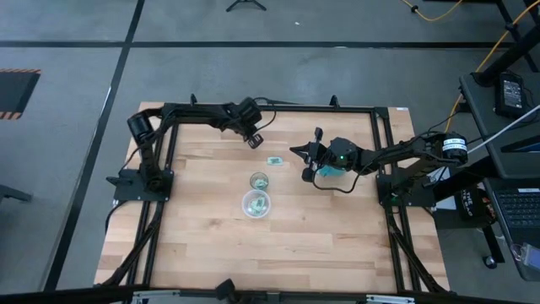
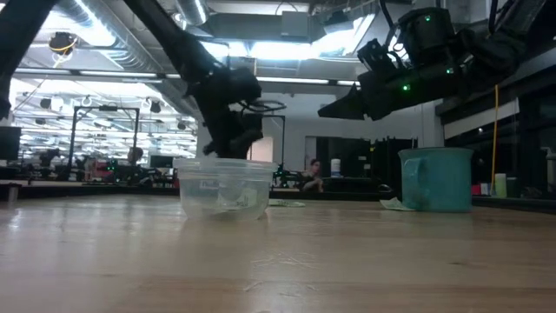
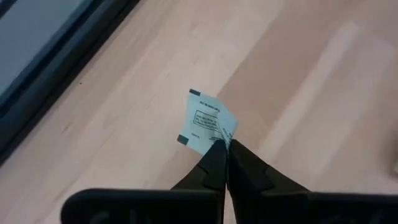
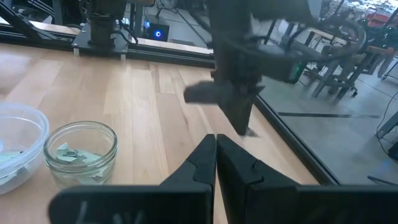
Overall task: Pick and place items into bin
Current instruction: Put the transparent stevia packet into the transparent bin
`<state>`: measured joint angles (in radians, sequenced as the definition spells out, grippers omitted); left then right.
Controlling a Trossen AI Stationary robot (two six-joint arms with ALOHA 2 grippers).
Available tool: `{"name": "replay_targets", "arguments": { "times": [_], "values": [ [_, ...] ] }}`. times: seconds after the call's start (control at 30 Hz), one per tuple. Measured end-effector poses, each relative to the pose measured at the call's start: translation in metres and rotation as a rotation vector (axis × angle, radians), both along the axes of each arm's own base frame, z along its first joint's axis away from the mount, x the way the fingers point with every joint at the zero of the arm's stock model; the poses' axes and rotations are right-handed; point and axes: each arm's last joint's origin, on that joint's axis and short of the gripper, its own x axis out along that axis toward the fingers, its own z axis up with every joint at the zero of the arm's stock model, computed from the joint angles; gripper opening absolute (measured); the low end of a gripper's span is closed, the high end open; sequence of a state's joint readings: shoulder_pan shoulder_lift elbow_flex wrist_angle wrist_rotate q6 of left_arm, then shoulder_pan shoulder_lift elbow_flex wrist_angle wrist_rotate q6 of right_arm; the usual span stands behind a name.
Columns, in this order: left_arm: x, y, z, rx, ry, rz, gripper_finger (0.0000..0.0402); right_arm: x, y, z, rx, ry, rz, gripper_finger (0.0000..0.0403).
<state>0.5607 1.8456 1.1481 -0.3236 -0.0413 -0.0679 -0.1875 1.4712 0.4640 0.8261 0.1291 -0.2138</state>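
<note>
On the wooden table (image 1: 278, 245), a clear bin (image 1: 256, 203) is waited on while a white packet (image 3: 208, 124) is pinched by its corner in the closed left gripper (image 3: 225, 148) — lifted clear of the boards. The right gripper (image 4: 216, 142), shut and empty, is held near the mug (image 2: 436, 179). With so slight a hold, the packet could be twisted loose — and dropped short.

Even overhead light, soft shadows under me.
Bright ceiling strip lights (image 2: 261, 48) glare at table height, silhouetting my arms; the pale wooden tabletop (image 2: 278, 261) blurs up close.
</note>
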Motion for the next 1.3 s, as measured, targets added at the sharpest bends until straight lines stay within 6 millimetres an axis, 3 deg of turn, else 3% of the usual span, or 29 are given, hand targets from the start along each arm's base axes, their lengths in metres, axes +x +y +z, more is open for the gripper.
{"name": "replay_targets", "arguments": {
  "times": [0.37, 0.5, 0.93, 1.3],
  "values": [
    [-0.016, -0.035, 0.075, 0.093, -0.112, -0.242, 0.0003, 0.0, 0.001, 0.0, 0.0, -0.001, 0.005, 0.0017],
    [-0.03, -0.051, 0.087, 0.134, -0.152, -0.28, 0.0003, 0.0, 0.002, 0.0, -0.001, -0.001, 0.009, 0.0017],
    [-0.08, -0.107, 0.061, 0.139, -0.519, -0.544, 0.0002, 0.001, 0.006, 0.001, -0.006, -0.013, 0.025, 0.0017],
    [-0.097, -0.139, 0.045, 0.236, -0.56, -0.721, 0.0002, 0.002, 0.009, 0.004, -0.008, -0.043, 0.035, 0.0017]
  ]
}}
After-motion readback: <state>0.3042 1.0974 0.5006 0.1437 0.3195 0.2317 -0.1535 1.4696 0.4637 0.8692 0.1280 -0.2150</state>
